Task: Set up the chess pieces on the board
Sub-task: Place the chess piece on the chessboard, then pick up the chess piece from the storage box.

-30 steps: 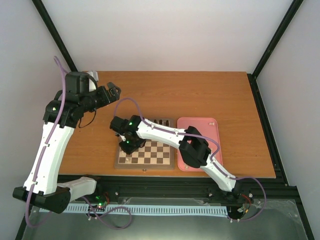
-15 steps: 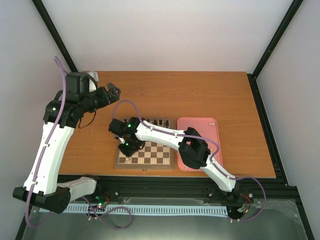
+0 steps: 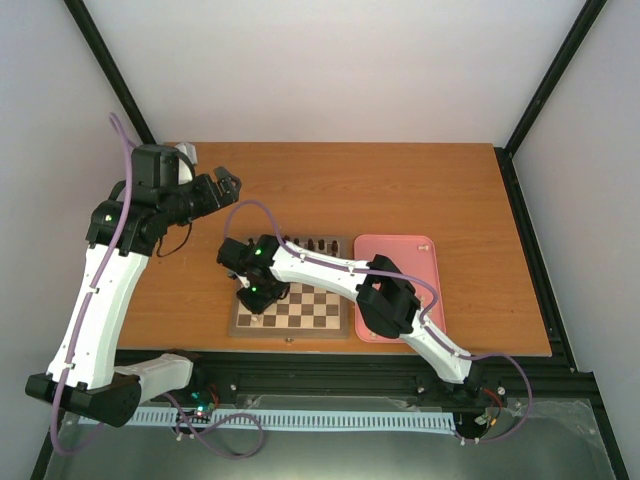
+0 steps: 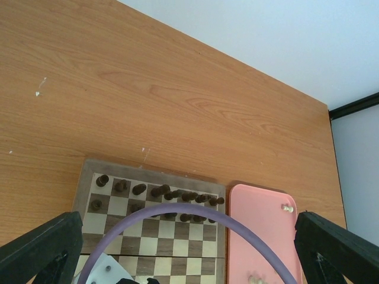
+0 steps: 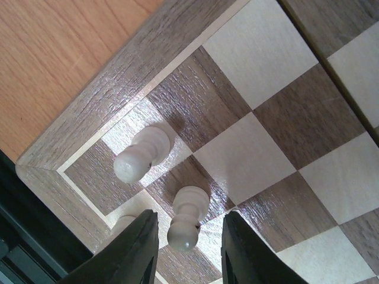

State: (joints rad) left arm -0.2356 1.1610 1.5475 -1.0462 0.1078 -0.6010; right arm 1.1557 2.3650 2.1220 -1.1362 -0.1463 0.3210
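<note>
Honey-brown wood desk point(image 3: 400, 190) seen from above, with two white robot arms reaching over it. The board point(image 3: 315, 312), a wooden chessboard with dark and cream checks, lies close to the near edge of the desk, left of the middle. A pink tray point(image 3: 412, 252) lies just beside its right side. Dark brown chessmen point(image 3: 312, 243) stand along the board's far rows. The right gripper point(image 3: 255, 295) hangs low over the left part of the board. In its wrist view the right gripper is parted, with its black fingers point(image 5: 130, 248) on either side of a cream pawn point(image 5: 186, 216). A sliver of board shows on each side of the pawn, so nothing is gripped. A second cream piece point(image 5: 142, 155) stands on a neighbouring square by the board's corner, and a third cream piece point(image 5: 121, 223) is half hidden behind one finger. The left gripper point(image 3: 228, 183) is raised near the desk's far left corner, spread wide and empty. Its camera shows a few loose cream pieces point(image 4: 288, 208) lying in the tray.
</note>
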